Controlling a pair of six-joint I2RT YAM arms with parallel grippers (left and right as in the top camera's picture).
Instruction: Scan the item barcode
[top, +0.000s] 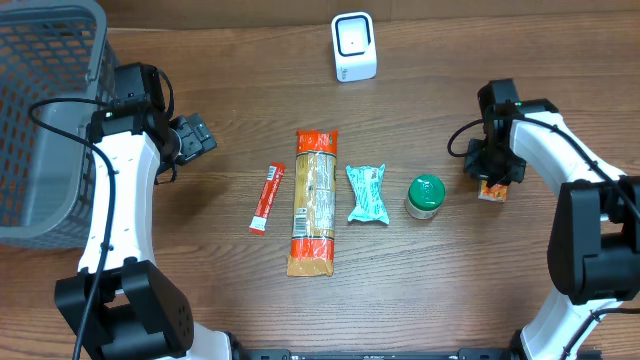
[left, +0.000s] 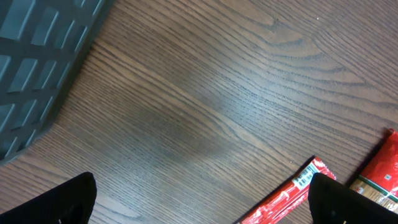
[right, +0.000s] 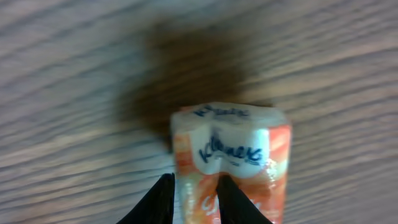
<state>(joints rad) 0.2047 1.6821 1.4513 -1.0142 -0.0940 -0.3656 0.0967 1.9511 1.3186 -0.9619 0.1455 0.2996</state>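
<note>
An orange and white tissue pack (top: 492, 191) lies on the table at the right, and my right gripper (top: 497, 172) is down over it. In the right wrist view the two dark fingers (right: 163, 199) still have a gap between them at the left part of the tissue pack (right: 230, 143), and my right gripper (right: 194, 186) is still closing on it. The white barcode scanner (top: 354, 46) stands at the back centre. My left gripper (top: 196, 136) hangs open over bare wood at the left; in its own view my left gripper (left: 202, 205) holds nothing.
A row of items lies mid-table: a red stick sachet (top: 267, 197) with its barcode end showing (left: 305, 179), a long pasta pack (top: 313, 200), a teal packet (top: 366, 192) and a green-lidded jar (top: 425, 195). A grey basket (top: 50, 120) stands at the far left.
</note>
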